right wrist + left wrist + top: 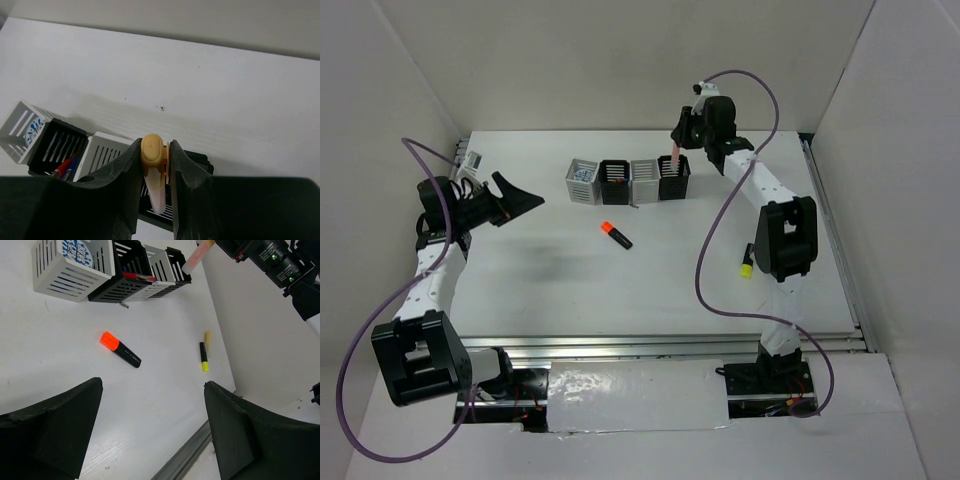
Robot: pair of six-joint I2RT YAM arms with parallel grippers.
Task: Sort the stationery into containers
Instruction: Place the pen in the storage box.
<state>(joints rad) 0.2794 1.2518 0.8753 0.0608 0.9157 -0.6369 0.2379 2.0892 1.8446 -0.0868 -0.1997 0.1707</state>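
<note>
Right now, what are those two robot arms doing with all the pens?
The right tool pinches a peach marker upright at the mouth of the black slatted cup ending the row of four grey and black cups. The left tool hangs open and empty off to the side. An orange-black highlighter lies on the white table before the cups, and a yellow-black highlighter lies beside the right arm. Both wait to be sorted.

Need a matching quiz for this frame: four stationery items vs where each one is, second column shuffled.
1 orange-black highlighter
2 peach marker
3 yellow-black highlighter
4 thin red pen

A in the left black cup
B on the table beside the right arm
C gripped by the right pincer
D on the table before the cups

Pairs: 1-D, 2-C, 3-B, 4-A
</note>
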